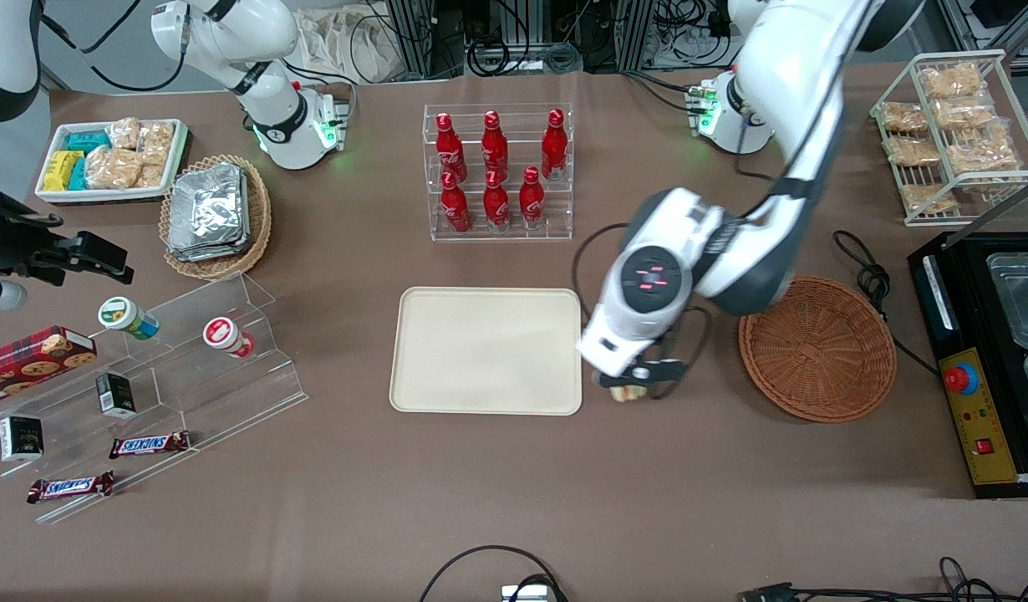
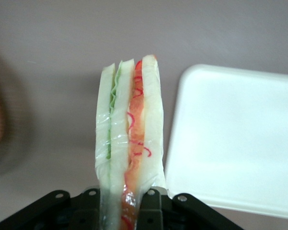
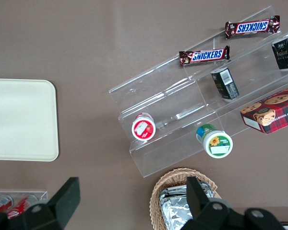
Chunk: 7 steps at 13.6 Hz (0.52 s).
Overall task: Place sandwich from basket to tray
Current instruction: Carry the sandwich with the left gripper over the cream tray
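The left arm's gripper (image 1: pixel 633 383) is moving quickly, well above the brown table (image 1: pixel 514 502), right of centre in the front view, in the gap between the tray (image 1: pixel 486 349) and the reddish-brown wicker basket (image 1: pixel 817 347). Its two fingers (image 2: pixel 151 206) are closing tight on one sandwich (image 2: pixel 130 139), pinching the wedge by its base so the green and orange-red filling layers are showing edge-on in the wrist view. The sandwich is hanging just beside the cream tray's short edge, not over it. The single tray is sitting mid-frame with nothing on it, and the one basket at right is holding nothing either.

Above the tray, six red cola bottles (image 1: pixel 495 171) are standing in a clear rack, three to a row. At upper left, one tan basket of foil packets (image 1: pixel 208 213) is lying next to one white bin of snack packets (image 1: pixel 113 159). At lower left, a clear stepped stand is carrying two round tubs (image 1: pixel 175 326), two small dark boxes (image 1: pixel 114 395) and two Snickers bars (image 1: pixel 149 445), with one cookie box (image 1: pixel 31 358) beside it.
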Available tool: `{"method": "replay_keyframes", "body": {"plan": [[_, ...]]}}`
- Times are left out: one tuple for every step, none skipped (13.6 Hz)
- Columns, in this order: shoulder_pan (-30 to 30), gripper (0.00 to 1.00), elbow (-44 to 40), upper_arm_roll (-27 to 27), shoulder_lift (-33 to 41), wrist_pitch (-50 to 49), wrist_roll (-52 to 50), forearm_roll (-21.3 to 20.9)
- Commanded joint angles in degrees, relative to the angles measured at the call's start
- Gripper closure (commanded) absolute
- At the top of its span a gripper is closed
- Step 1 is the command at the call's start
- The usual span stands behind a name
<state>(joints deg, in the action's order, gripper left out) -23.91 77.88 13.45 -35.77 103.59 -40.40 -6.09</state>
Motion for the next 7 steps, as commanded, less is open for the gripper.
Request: {"method": "replay_keyframes", "body": {"plan": [[-3.4, 1.00, -5.3, 0.1, -5.9, -1.5, 0.3, 0.4], [-4.4, 1.00, -5.3, 0.2, -6.9, -1.4, 0.5, 0.4], [-5.1, 1.00, -5.4, 0.3, -8.3, -0.6, 0.6, 0.4], [-5.8, 1.00, -5.4, 0.3, -9.8, 1.3, 0.5, 0.4], [-6.8, 0.99, -5.4, 0.3, -11.2, 3.6, 0.1, 0.4], [-7.7, 0.99, -5.4, 0.2, -12.5, 5.0, 0.1, 0.3], [-8.1, 0.99, -5.3, 0.2, -13.3, 5.2, 0.1, 0.3]]}}
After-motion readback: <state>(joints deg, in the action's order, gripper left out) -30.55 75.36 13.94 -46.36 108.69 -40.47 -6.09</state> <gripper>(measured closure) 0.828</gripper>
